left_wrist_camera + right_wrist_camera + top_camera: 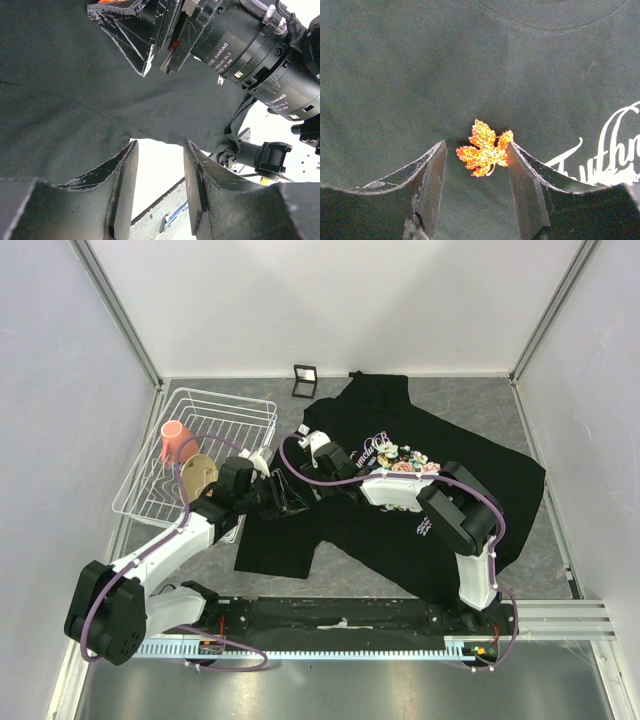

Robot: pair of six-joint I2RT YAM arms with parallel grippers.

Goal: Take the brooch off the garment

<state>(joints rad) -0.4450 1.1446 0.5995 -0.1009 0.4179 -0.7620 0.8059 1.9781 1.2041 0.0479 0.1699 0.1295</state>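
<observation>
The black T-shirt (470,470) lies spread on the table, its pink flower print (405,458) beside my right arm. In the right wrist view the small red-orange leaf brooch (484,149) is pinned to the black cloth (395,75) below the collar, left of the white lettering (615,150). My right gripper (476,150) is open around it, and the right fingertip (512,150) touches the leaf's edge. My left gripper (160,150) is open, its tips at the shirt's edge (50,90), facing the right gripper's fingers (135,35). In the top view both grippers meet over the shirt's left part (297,488) and hide the brooch.
A white wire rack (200,405) stands at the left, holding a pink cup (172,440) and a tan object (200,475). A small black frame (305,380) stands behind the shirt. Walls enclose the table on three sides.
</observation>
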